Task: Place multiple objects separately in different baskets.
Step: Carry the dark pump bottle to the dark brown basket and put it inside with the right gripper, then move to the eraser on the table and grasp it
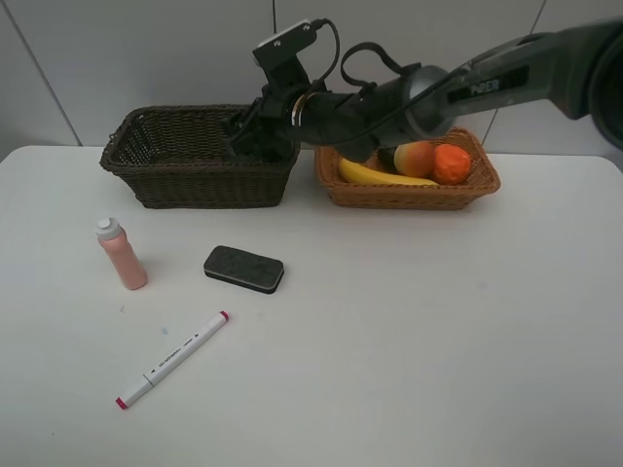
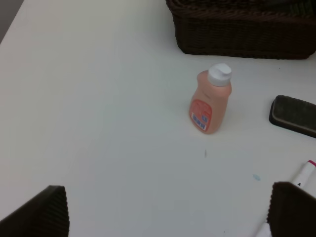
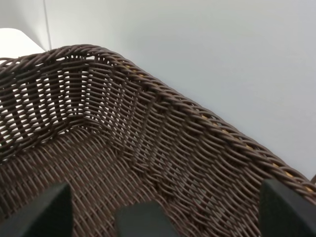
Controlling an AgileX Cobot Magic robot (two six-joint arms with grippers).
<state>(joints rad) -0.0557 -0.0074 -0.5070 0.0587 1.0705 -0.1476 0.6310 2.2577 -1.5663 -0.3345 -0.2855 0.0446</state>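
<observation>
So the right arm reaches across the middle, and its tool point(image 1: 255, 136) hangs over the 3 o'clock end of the deep dark brown wicker basket point(image 1: 195, 180), which sits at 11 o'clock on the white surface point(image 1: 438, 341). From the right wrist view the tool point(image 3: 165, 212) has its fingers spread wide over the weave. A dark blunt shape point(image 3: 143, 219) sits between them and is narrower than the gap. It's cut off at the frame edge, so I can't tell what it is.

The arm also blocks the back of the shallow orange-tan wicker basket point(image 1: 409, 195) at 1 o'clock. In there:
- a yellow banana point(image 1: 384, 175) lying roughly 9 to 3 along the near wall
- a red-yellow peach point(image 1: 416, 156)
- an orange point(image 1: 452, 163), touching the peach
- a dark rounded fruit point(image 1: 389, 156), half hidden under the arm

Still loose on the surface:
- a pink bottle with a white cap point(image 1: 122, 255), upright at 9 o'clock
- a dark grey eraser block point(image 1: 243, 269) just beside it, long axis about 10 to 4
- a white marker with red ends point(image 1: 173, 358) at 7 o'clock, running about 7:30 to 1:30

The left tool point(image 2: 165, 212) only shows in its own wrist view, spread wide with nothing in it. It looks down at the bottle point(image 2: 210, 101).
</observation>
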